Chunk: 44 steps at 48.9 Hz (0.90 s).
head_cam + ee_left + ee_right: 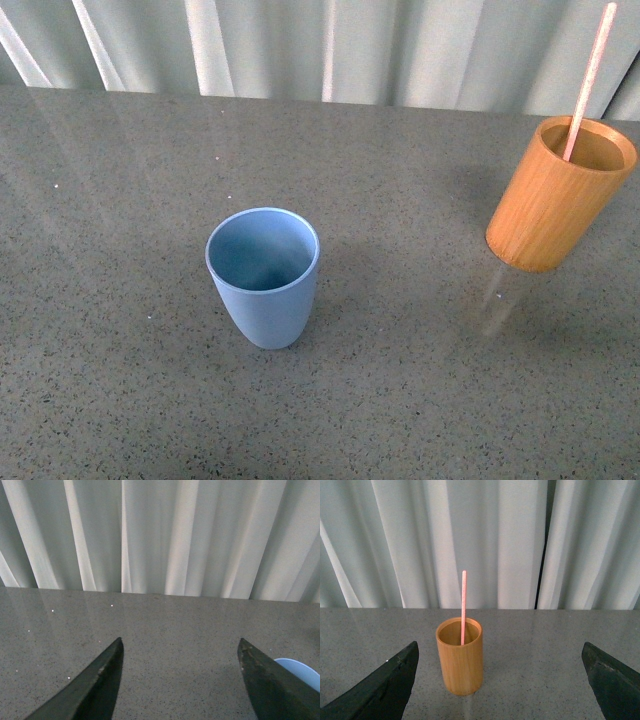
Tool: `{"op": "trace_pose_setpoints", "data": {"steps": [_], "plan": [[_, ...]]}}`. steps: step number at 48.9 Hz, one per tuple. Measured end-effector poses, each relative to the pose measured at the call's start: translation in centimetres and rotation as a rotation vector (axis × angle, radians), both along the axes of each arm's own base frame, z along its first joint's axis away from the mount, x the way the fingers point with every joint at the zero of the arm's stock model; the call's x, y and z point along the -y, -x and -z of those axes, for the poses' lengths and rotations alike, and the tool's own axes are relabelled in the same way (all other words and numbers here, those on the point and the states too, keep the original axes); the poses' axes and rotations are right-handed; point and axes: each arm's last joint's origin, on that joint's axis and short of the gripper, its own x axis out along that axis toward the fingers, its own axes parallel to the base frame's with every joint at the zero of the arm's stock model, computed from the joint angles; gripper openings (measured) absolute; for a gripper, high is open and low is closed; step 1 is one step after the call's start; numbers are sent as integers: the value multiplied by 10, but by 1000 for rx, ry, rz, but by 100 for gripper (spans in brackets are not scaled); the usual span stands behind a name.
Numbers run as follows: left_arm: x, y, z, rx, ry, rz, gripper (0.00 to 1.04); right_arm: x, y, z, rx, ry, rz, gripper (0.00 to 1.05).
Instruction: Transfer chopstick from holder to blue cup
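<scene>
Reach step: my right tool (500,646), jaws apart, faces the chopstick (464,605) in the holder (460,670); next, pinch its shaft.

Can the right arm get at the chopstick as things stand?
Probably yes: the right claw is open and faces the chopstick, which sticks up above the holder with nothing in between.

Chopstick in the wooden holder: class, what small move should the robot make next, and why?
Probably ease the right gripper forward toward the exposed upper part of the chopstick. Its fingers stand wide open and empty, the chopstick stands in the holder ahead between them, and the blue cup is empty.
</scene>
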Motion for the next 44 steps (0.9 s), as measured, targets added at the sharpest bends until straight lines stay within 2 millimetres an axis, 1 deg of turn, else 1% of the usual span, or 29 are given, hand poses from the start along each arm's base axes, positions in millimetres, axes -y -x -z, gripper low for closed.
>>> {"op": "trace_pose_setpoints", "data": {"steps": [1,2,6,7,9,11,13,20,26,34,44], "plan": [[0,0,0,0,0,0,73,0,0,0,0,0,0,95],[0,0,0,0,0,0,76,0,0,0,0,0,0,95],[0,0,0,0,0,0,90,0,0,0,0,0,0,95],[0,0,0,0,0,0,92,0,0,0,0,0,0,95],[0,0,0,0,0,0,100,1,-1,1,-66,-47,59,95],[0,0,0,0,0,-1,98,2,-6,2,-127,-99,101,95],[0,0,0,0,0,0,97,3,-11,2,-145,-118,107,95],[0,0,0,0,0,0,98,7,-34,-2,-148,-143,89,95],[0,0,0,1,0,0,98,8,-57,-4,-152,-134,62,95],[0,0,0,0,0,0,98,6,-86,2,-170,-103,37,95],[0,0,0,0,0,0,98,3,-128,9,-216,-54,1,95]]}}
